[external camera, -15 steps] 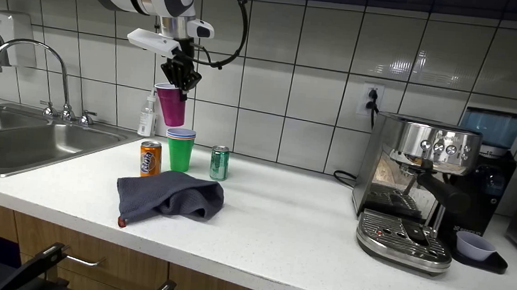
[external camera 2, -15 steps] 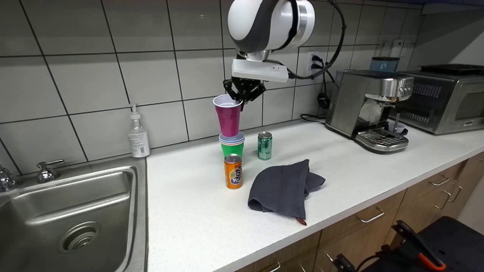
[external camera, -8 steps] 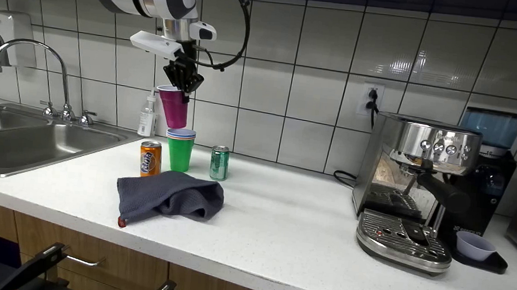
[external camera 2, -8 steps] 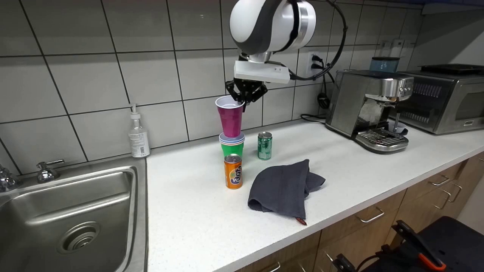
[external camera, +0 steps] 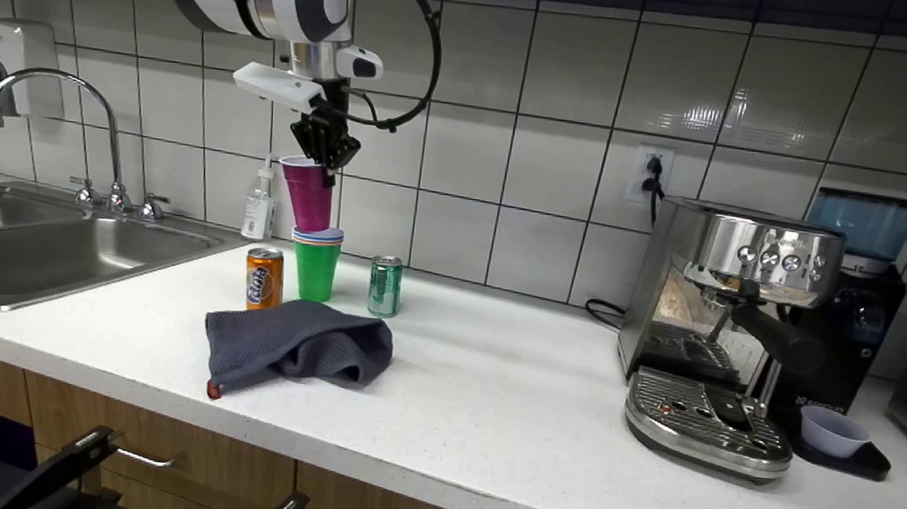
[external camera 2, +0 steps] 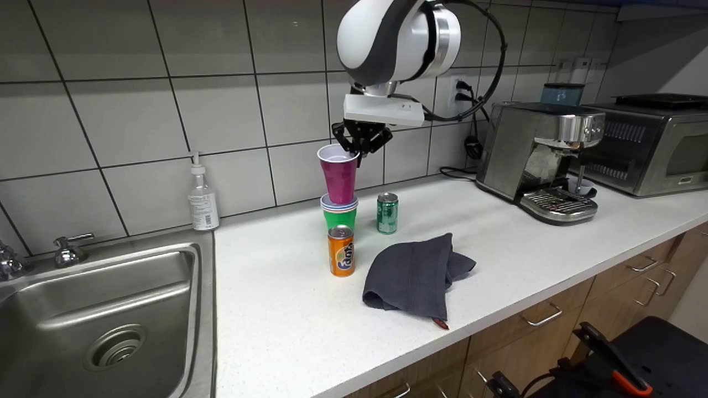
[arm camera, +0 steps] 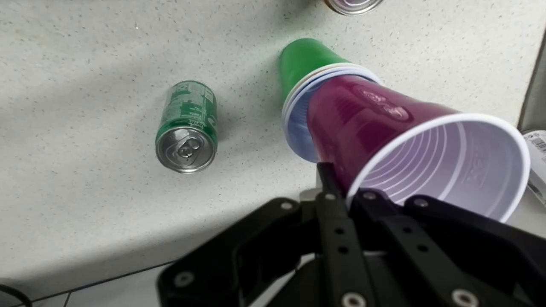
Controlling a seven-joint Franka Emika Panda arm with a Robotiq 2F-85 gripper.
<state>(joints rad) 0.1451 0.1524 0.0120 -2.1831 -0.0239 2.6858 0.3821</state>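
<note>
White countertop [external camera: 491, 401] beneath magenta cup [external camera 2: 339, 176] in the claw [arm camera: 346, 189]

Pale tiled wall [external camera: 472, 160] behind speckled white countertop [external camera: 507, 394]; wood-fronted drawers [external camera: 235, 463] below; steel sink [external camera 2: 206, 309] inset.

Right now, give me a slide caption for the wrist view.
Jaws pinch a magenta cup by its rim, lower end at the mouth of stacked cups, a green can standing apart.

One magenta cup [external camera 2: 339, 178], one cup stack [external camera: 315, 269], two cans [external camera: 264, 277] [external camera: 385, 286], one cloth [external camera: 299, 347], one bottle [external camera 2: 203, 204], one espresso machine [external camera: 724, 321]
</note>
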